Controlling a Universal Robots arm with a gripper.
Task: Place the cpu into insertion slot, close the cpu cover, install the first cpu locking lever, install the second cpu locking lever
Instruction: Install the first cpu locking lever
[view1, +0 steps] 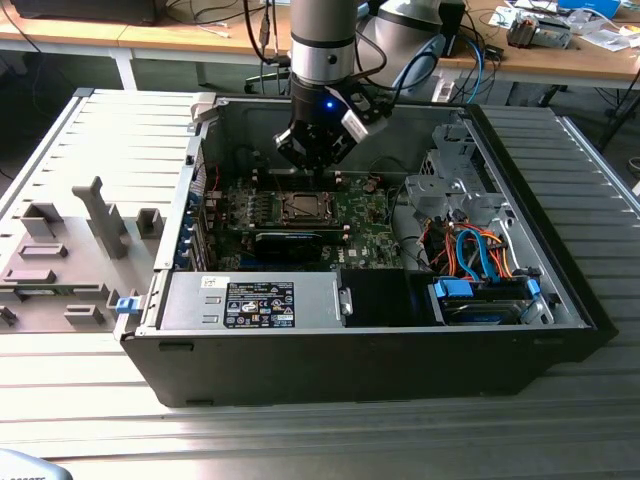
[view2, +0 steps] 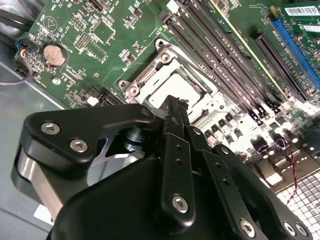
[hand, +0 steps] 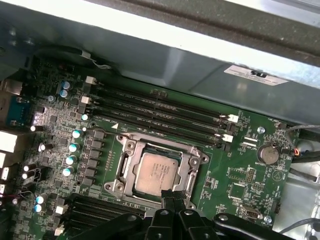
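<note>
Covering one edge of the cpu and the near rim of the insertion slot in the second wrist view: the tool. Running past the picture's edge: the tool's body. Levers too small to tell in the exterior view.

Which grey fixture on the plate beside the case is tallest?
The post near the case: it rises above the low blocks further to the exterior view's left.

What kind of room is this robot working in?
Probably a lab or workshop: an open computer case lies on a metal bench, the gripper hangs above its motherboard, and cluttered desks stand behind.
</note>
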